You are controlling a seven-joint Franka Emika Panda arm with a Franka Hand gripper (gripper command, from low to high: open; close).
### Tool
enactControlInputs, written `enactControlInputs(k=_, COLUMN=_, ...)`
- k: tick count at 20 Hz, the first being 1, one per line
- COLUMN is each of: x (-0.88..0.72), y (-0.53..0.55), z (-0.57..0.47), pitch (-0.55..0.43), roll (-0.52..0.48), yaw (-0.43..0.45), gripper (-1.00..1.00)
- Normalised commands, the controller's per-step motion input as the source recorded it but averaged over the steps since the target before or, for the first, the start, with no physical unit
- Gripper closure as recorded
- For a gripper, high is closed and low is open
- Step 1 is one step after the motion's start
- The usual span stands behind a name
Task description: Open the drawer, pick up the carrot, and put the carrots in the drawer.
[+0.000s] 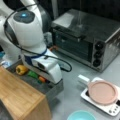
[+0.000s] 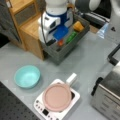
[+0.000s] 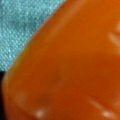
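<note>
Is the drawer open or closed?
Open. The drawer sticks out from the wooden cabinet, with the carrot, a green vegetable and the gripper inside it.

Looking down steeply in both front views, from opposite sides of the grey tabletop [image 1: 72,85]. In a front view, facing the steel toaster oven [image 1: 86,37] at top, with the open dark-grey metal drawer [image 1: 53,91] at lower left. In a front view, facing the bamboo-topped wooden cabinet [image 2: 30,31] at top left, oven at lower right. Shared in both: drawer, white arm, round pink pan [image 2: 57,97] on a white cooker, teal bowl [image 2: 27,76]. Wrist view pressed extremely close to the smooth bright-orange carrot [image 3: 72,67], nearly filling the field.
</note>
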Motion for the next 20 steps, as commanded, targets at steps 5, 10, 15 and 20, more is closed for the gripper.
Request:
enactControlInputs(k=5, x=-0.29, y=0.01, z=-0.05, pitch=-0.252, roll=0.083, yaw=0.0, gripper=1.0)
enactControlInputs(k=10, x=-0.26, y=0.03, z=-0.04, pitch=-0.239, roll=0.094, yaw=-0.038, gripper=1.0)
enactControlInputs(k=15, x=-0.21, y=0.03, z=-0.08, pitch=-0.205, roll=0.107, yaw=-0.046, gripper=-1.0)
enactControlInputs(k=20, x=-0.14, y=0.03, z=-0.09, pitch=-0.183, roll=0.092, yaw=-0.039, gripper=-1.0)
